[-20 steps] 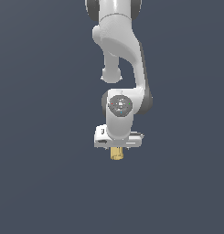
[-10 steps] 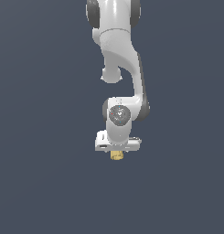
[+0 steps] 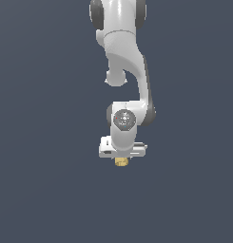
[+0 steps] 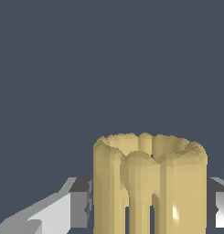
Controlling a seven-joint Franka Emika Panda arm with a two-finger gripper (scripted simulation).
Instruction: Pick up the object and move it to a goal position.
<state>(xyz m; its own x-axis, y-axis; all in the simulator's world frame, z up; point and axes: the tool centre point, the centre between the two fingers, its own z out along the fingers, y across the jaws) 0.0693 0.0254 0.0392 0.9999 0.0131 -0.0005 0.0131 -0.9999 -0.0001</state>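
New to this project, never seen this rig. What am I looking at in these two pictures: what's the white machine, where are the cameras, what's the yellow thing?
These are simulator renders, not photos. The white machine is a single robot arm, jointed, reaching down from the top of the exterior view. At its lower end is the gripper, a two-fingered clamp.

One picture comes from a camera off the arm that sees the whole scene. The other comes from a camera on the wrist, looking along the fingers, so it is a close-up.

The yellow thing is the object: a small tan-yellow stubby cylinder with grooves down its sides. It sits between the two fingers, so the gripper looks shut on it. In the exterior view it pokes out just below the gripper.

Everything else is a plain dark grey background; no other items show.
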